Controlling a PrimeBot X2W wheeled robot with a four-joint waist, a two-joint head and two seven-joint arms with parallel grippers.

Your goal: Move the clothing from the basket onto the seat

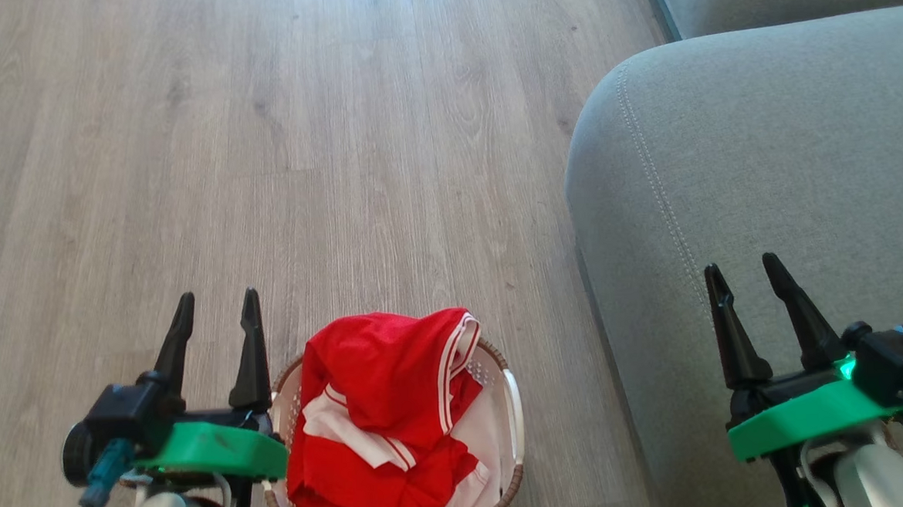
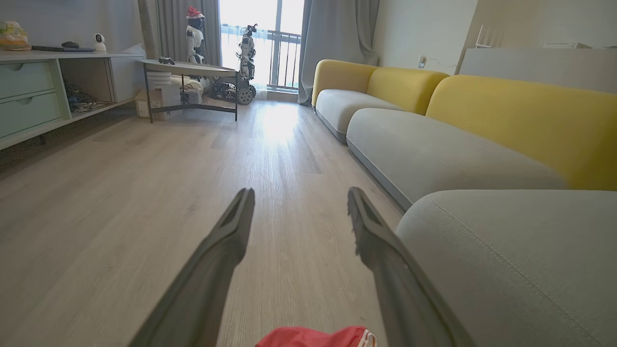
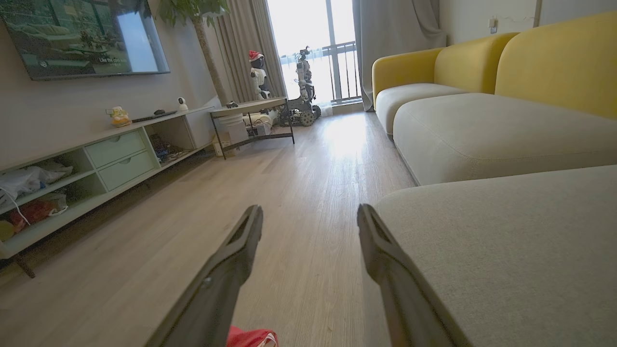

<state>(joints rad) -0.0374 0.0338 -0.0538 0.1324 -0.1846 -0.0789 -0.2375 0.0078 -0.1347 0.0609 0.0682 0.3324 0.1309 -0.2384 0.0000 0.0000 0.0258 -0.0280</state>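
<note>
Red clothing (image 1: 386, 411) with white panels and striped trim is heaped in the white basket (image 1: 515, 412) on the floor at the bottom centre of the head view. A red edge of the clothing (image 2: 315, 336) peeks in at the bottom of the left wrist view, and of the clothing (image 3: 250, 336) in the right wrist view. My left gripper (image 1: 217, 306) is open, just left of the basket, holding nothing. My right gripper (image 1: 744, 269) is open and empty above the grey-green seat (image 1: 765, 191), which fills the right side.
Wood floor (image 1: 299, 153) stretches ahead and left. A second seat cushion (image 2: 434, 154) with yellow backrests lies further along. A low table (image 2: 188, 70), a sideboard (image 2: 33, 91) and standing robots (image 2: 195, 33) are far off by the window.
</note>
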